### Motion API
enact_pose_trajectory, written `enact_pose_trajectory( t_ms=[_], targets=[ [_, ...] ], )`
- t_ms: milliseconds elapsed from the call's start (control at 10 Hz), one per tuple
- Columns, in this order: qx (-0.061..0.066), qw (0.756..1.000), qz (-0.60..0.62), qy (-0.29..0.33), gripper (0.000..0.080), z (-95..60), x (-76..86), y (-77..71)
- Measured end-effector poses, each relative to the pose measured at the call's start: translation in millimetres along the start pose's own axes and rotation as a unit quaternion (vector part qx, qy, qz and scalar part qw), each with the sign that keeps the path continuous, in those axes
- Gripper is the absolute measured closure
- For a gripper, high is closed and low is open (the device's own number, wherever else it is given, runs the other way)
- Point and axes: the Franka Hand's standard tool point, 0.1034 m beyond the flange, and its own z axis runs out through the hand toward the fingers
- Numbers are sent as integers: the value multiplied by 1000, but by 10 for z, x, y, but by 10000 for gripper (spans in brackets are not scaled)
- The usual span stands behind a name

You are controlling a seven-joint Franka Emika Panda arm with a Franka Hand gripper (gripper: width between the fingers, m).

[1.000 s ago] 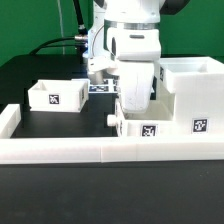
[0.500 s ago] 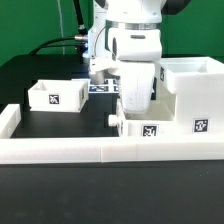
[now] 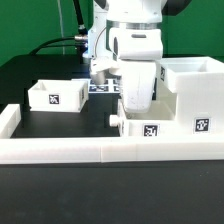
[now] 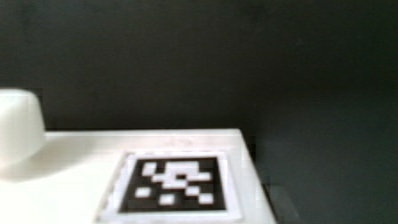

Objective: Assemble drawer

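The big white drawer shell (image 3: 194, 92) stands at the exterior view's right with a tag on its front. A small open tray (image 3: 54, 95) with a tag sits at the left. A second tray (image 3: 146, 127) with a round knob (image 3: 113, 119) lies at the shell's left side, against the border bar. My gripper (image 3: 131, 107) hangs straight down at this tray's near-left end; its fingertips are hidden by the hand and the tray. The wrist view shows the tray's white tagged face (image 4: 175, 183) and the knob (image 4: 15, 128), with no fingers in sight.
Long low white border bars (image 3: 90, 151) run along the front and turn back at the left corner (image 3: 8, 122). The marker board (image 3: 100, 87) lies behind the arm. Cables hang at the back. The table top (image 3: 60, 125) is black.
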Motion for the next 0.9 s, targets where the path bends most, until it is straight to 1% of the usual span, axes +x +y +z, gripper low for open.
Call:
enact_pose_trajectory(
  t_ms=[200, 300, 400, 900],
  targets=[
    [-1, 1000, -2, -1, 758, -3, 20, 8],
    [-3, 1000, -11, -3, 758, -9, 64, 31],
    [-2, 1000, -9, -4, 758, -10, 77, 33],
    [-1, 1000, -6, -4, 758, -8, 61, 31]
  ],
)
